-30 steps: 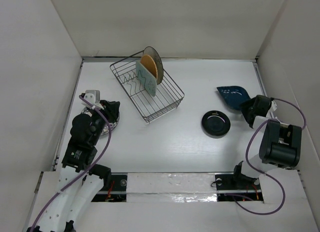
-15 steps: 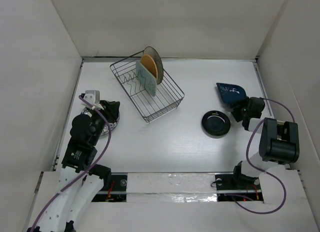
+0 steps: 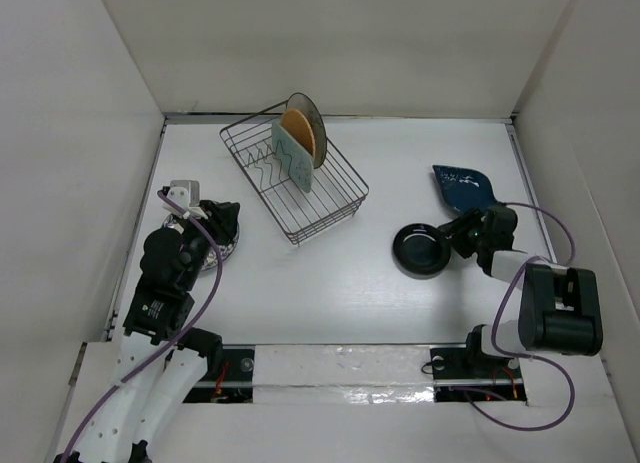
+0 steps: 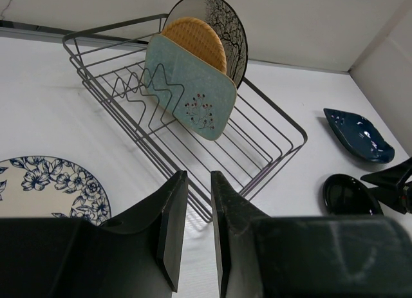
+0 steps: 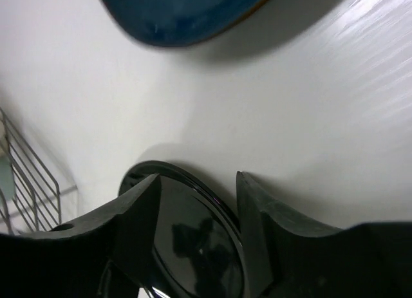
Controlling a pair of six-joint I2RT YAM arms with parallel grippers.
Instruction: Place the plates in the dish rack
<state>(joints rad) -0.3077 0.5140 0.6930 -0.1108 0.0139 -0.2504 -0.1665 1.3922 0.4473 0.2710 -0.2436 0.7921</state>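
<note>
Top view: dish rack (image 3: 300, 198) sits angled on the counter (image 3: 330, 293), rear-left of centre. Three plates stand in it: beige floral plate (image 3: 309, 115), orange plate (image 3: 297, 131), mint plate (image 3: 291, 163). Black plate (image 3: 419, 250) lies flat right of centre, blue leaf dish (image 3: 465, 189) behind it. Right hand (image 3: 461, 234) is at the black plate's right rim. Left hand (image 3: 216, 231) hovers over the floral blue-white plate (image 3: 211, 259).

Left wrist: left-hand fingers (image 4: 172, 227) nearly together, holding nothing; blue-white plate flat on the counter, lower left, outside the rack.

Right wrist: right-hand fingers (image 5: 136, 211) spread, black plate's rim in the gap; contact unclear.
</note>
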